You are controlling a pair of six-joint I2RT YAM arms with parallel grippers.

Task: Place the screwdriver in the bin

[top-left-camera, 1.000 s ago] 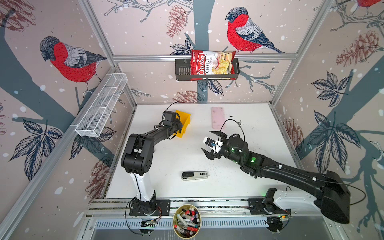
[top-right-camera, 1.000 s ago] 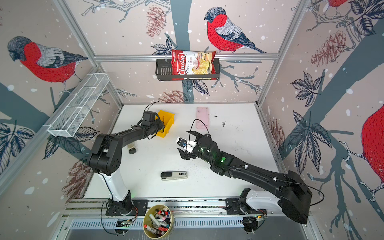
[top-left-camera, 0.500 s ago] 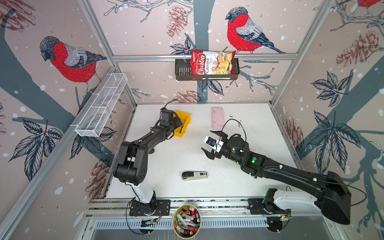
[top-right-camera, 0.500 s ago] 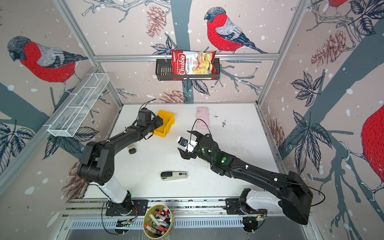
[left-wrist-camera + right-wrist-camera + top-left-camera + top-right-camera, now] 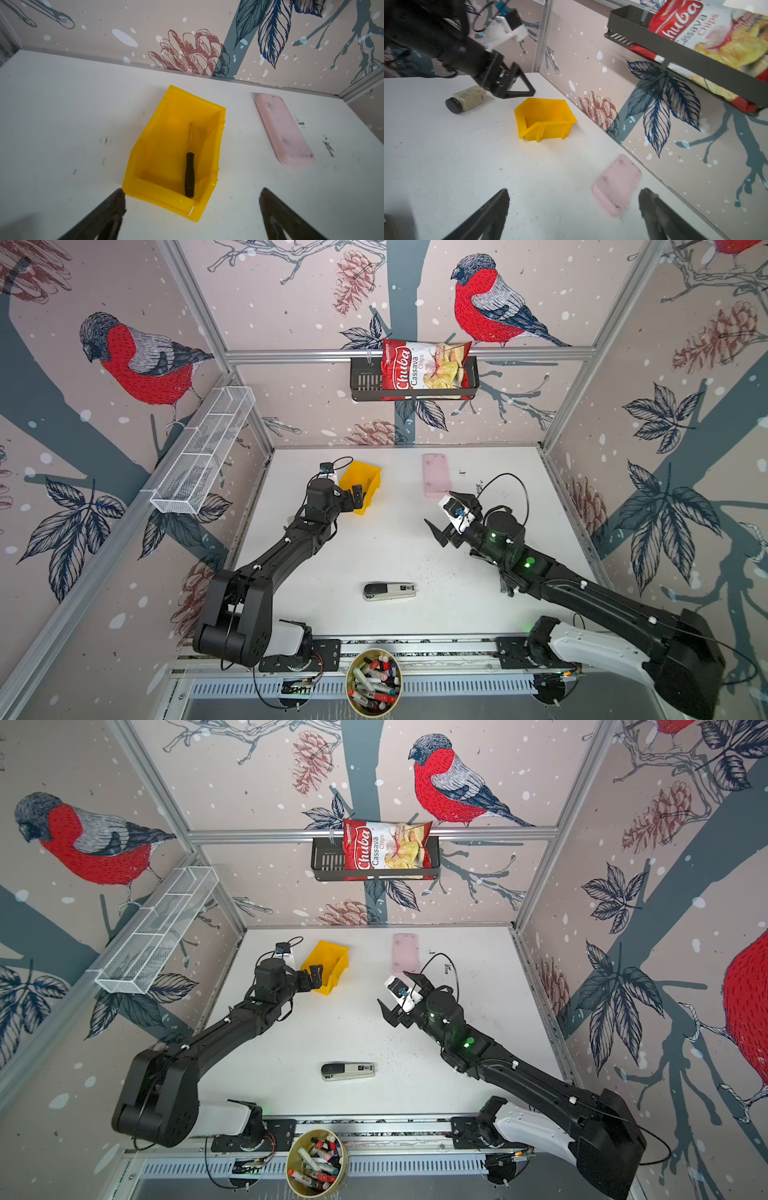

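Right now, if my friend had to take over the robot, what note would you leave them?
Left hand: open, holding nothing, next to the low front lip of the bin.
Right hand: open and empty above the middle of the table, well apart from the bin.
Screwdriver: lying flat inside the bin, black handle toward the low lip, metal shaft toward the back wall.
Done: the screwdriver is in the bin.
Left: probably only pulling the left arm back without bumping the bin.
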